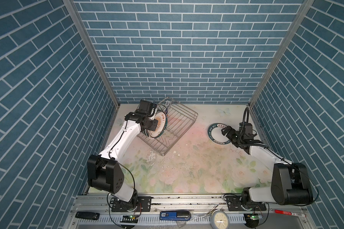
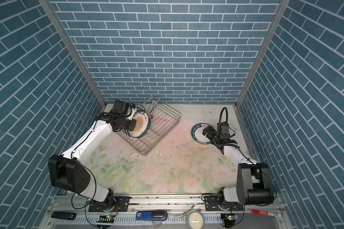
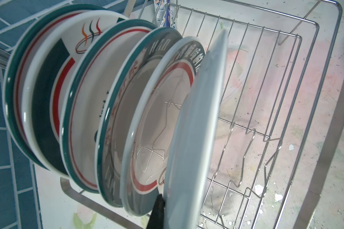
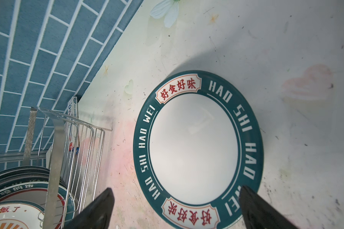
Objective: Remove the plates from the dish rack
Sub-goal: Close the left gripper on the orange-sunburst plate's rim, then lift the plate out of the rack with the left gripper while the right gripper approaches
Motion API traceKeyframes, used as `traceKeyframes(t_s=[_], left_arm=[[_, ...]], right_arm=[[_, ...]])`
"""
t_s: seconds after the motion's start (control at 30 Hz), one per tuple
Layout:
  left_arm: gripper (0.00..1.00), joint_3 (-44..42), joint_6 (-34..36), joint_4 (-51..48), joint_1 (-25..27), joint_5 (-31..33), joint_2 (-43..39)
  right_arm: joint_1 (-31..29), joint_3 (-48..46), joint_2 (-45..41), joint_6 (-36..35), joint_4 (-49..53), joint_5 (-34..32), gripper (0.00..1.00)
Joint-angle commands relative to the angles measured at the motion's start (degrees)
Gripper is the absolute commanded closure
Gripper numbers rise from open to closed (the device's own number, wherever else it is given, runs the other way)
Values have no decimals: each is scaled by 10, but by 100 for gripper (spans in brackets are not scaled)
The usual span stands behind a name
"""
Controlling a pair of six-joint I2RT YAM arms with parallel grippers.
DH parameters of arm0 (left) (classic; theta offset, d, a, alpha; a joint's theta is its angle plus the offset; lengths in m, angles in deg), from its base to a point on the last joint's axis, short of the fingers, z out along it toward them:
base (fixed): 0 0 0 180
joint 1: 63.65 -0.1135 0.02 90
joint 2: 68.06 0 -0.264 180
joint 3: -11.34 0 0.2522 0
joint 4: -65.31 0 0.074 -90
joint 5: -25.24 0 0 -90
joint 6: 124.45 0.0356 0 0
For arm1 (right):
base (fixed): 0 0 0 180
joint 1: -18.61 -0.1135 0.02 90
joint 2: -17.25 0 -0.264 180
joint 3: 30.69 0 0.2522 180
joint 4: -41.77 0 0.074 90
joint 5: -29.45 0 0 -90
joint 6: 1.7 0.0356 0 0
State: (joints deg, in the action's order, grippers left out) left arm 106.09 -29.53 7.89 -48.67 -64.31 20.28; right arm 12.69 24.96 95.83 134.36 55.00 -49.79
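While several plates [image 3: 83, 95] stand on edge at one end of the dish rack [image 3: 266, 89], the left pincer [image 3: 165, 206] is clamped on the rim of the outermost one, the sunburst plate [image 1: 159, 126], which sits close against its neighbour. Well clear of the rack, toward the right arm, a teal-rimmed plate [image 4: 246, 128] lies flat on the counter [image 4: 296, 49]. The right pincer [image 4: 175, 198] hovers over it with jaws spread wide, holding nothing. Done well, the lift probably goes straight up out of the zigzag dividers [image 3: 247, 132] before any sideways swing, so the plate neither scrapes its neighbour nor drags the light rack along. With only a thin rim pinched, a slow, steady carry looks wise, and the plate should be tilted flat only once it is clear of the rack.
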Motion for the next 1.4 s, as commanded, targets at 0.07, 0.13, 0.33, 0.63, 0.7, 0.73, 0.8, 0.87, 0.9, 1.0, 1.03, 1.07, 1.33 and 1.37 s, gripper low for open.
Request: traceKeyframes(t_s=[0.07, 0.13, 0.33, 0.63, 0.7, 0.73, 0.8, 0.87, 0.9, 1.0, 1.03, 1.07, 1.33, 1.37], left_arm=[[100, -11, -4, 33, 7, -5, -52], [100, -18, -7, 41, 7, 0, -73], [100, -41, -24, 70, 7, 30, -145], [98, -49, -96, 107, 7, -168, -201], [98, -51, -121, 125, 7, -220, -197], [98, -51, -131, 134, 7, -247, -192], [98, -46, -151, 140, 6, -302, -172], [97, -41, -183, 151, 6, -369, -149], [97, -47, -207, 172, 6, -410, -140], [96, -54, -264, 210, 8, -466, -107], [96, -53, -271, 212, 8, -475, -94], [96, -49, -270, 206, 8, -477, -85], [95, -36, -287, 187, 27, -500, -39], [95, -30, -285, 174, 31, -499, -33]], right_arm=[[2, -16, -21, -4, -8, -1, 1], [2, -17, -19, -4, -9, -1, 1], [2, -15, -15, -6, -11, -1, 1], [1, -43, -30, -3, -108, 76, 1], [-1, -52, -33, 3, -148, 109, 1], [-2, -60, -34, 12, -181, 127, 1], [-6, -74, -33, 34, -248, 162, 1], [-19, -80, -33, 47, -300, 187, 1], [-30, -81, -35, 49, -319, 196, 1], [-69, -82, -42, 40, -354, 204, 1], [-80, -81, -43, 40, -364, 212, 1], [-87, -80, -42, 40, -374, 220, 1], [-120, -93, 0, 99, -549, 289, 1], [-122, -91, 7, 107, -565, 297, 1]])
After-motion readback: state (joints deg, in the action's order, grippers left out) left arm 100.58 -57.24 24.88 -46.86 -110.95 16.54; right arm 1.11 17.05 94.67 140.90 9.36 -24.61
